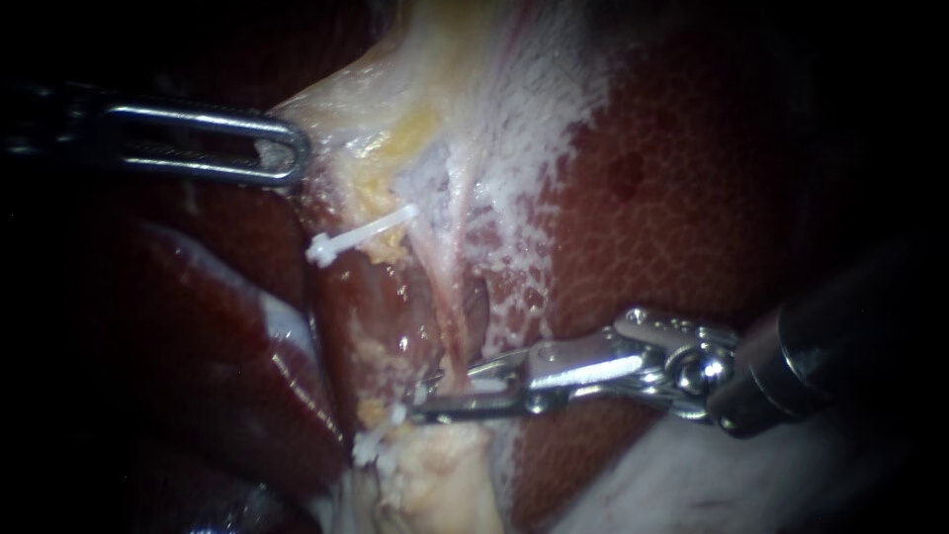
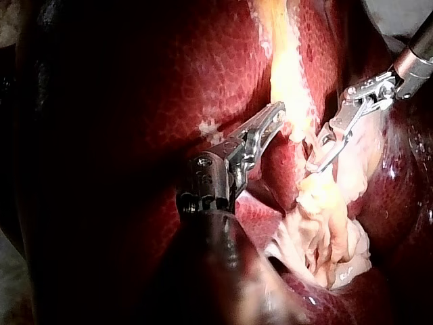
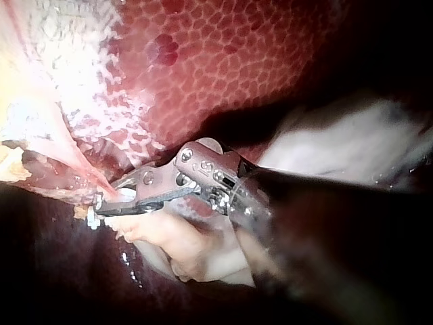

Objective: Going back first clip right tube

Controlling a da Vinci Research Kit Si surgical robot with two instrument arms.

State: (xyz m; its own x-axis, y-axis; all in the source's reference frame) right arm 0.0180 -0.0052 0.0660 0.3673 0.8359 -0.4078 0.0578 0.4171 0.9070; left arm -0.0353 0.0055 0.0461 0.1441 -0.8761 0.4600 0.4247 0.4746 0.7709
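A white clip [image 1: 361, 234] sits across a tube at the edge of the pale fatty tissue [image 1: 435, 109]. A thin pink tube [image 1: 447, 297] runs down from there to my right instrument [image 1: 435, 394]. Its jaws stand open with a narrow gap, astride the tube's lower end, and a small white piece [image 1: 419, 394] shows at their tips. A further white bit [image 1: 371, 447] lies just below, by the yellowish stump [image 1: 435, 475]. My left instrument [image 1: 287, 150] comes in from the left, its looped jaws shut on the edge of the pale tissue and holding it up.
Dark red liver [image 1: 712, 198] fills the right side and the lower left. White gauze-like material [image 1: 692, 485] lies under the right instrument's shaft. In the left wrist view the right instrument [image 2: 329, 150] works just beyond the left instrument [image 2: 270, 122].
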